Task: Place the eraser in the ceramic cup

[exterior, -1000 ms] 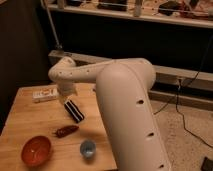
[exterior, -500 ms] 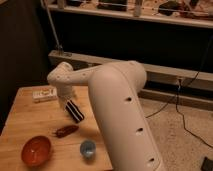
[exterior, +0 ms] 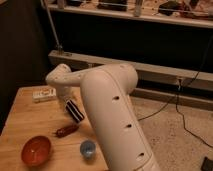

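— eraser (exterior: 75,110), the flat black oblong block with white lengthwise stripes: where is it?

— on the light wooden table (exterior: 20,117), around the middle of it, set at a slant with its upper end toward the back left. it lies flat.

— and the gripper (exterior: 66,99)?

— at the end of the bulky white robot arm (exterior: 107,115), which reaches in from the right, bends at a rounded elbow and comes down right at the eraser's upper end. it is dark and mostly hidden there, so i cannot tell whether it is apart, together, or clamped on the block.

— the small round pale blue glossy ceramic cup (exterior: 88,148)?

— upright near the front edge of the table, close beside the arm's wide body, well apart from the eraser.

— what else is on the table?

— a reddish-brown lumpy elongated thing (exterior: 66,131) between eraser and cup, a wide orange bowl (exterior: 36,150) at the front left, and a white labelled box (exterior: 44,94) at the back left, near the elbow.
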Robot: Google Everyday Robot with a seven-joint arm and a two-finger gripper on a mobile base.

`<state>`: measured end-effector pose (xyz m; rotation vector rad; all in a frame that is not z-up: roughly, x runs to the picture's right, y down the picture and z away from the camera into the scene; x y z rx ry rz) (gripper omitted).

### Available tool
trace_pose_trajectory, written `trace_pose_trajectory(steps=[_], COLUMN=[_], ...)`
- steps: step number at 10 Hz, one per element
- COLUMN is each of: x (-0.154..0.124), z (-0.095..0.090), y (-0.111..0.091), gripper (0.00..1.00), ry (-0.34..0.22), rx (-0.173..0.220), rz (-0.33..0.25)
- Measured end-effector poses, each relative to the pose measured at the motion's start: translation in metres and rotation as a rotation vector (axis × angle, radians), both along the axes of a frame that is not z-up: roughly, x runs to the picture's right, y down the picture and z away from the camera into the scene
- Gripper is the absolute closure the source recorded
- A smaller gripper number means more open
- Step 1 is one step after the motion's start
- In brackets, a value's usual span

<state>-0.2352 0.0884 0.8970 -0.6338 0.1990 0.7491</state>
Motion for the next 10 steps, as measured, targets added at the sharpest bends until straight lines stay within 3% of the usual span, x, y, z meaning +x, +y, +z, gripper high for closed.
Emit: trace_pose_trajectory(steps=[6, 10], x=[-0.009, -0.005], z=[0.013, 0.023], y=[-0.004, -0.002], gripper=[0.35, 0.35], ry=[-0.023, 0.012], rx=[0.001, -0.007], rz=[0.029, 0.026])
